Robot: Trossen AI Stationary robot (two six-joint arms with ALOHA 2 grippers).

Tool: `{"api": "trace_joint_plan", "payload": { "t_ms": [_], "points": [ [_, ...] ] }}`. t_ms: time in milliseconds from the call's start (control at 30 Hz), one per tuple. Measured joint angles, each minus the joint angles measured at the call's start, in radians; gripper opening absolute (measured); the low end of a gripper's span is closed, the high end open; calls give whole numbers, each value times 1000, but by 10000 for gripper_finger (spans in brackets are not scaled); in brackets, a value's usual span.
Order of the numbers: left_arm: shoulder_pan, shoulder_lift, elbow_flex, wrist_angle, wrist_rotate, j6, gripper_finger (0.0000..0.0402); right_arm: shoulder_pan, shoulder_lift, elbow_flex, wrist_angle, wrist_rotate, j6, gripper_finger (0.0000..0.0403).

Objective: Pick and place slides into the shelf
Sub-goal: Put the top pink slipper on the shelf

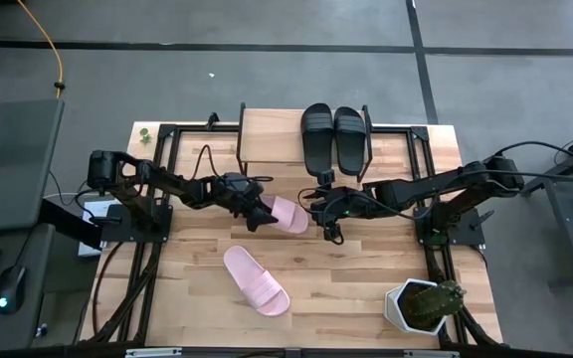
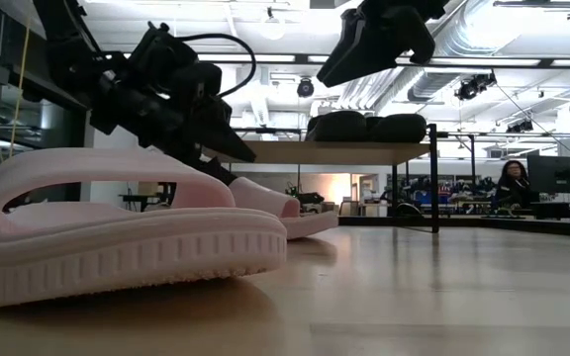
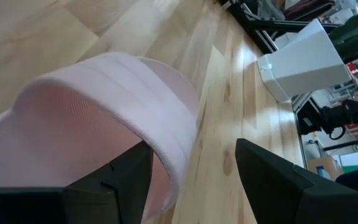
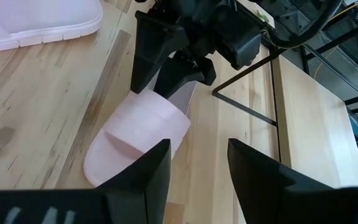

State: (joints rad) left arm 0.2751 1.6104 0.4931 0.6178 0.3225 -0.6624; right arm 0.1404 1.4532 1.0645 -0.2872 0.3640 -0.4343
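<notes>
Slides [image 1: 286,214]: soft ribbed pink strap between left gripper [image 1: 260,213] fingers.

Robotics lab, open hall with ceiling ducts [image 2: 483,40], monitors [image 2: 552,178], seated person [image 2: 511,183] behind

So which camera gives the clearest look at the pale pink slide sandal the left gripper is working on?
The right wrist view: it shows the pale pink slide sandal whole, with the left gripper at its strap. The high view shows it small and partly covered, the left wrist view only its strap, and the low view mostly hides it.
</notes>
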Motion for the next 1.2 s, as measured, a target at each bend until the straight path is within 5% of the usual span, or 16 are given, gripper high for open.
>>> {"api": "trace_joint_plan", "payload": {
  "t_ms": [400,933,1200],
  "points": [
    [-10,0,0,-8,-27,11,209,0,0,0,0,0,7,152],
    [-7,0,0,-14,-27,53,13,0,0,0,0,0,7,152],
    [-7,0,0,-13,-27,56,20,0,0,0,0,0,7,152]
  ]
}}
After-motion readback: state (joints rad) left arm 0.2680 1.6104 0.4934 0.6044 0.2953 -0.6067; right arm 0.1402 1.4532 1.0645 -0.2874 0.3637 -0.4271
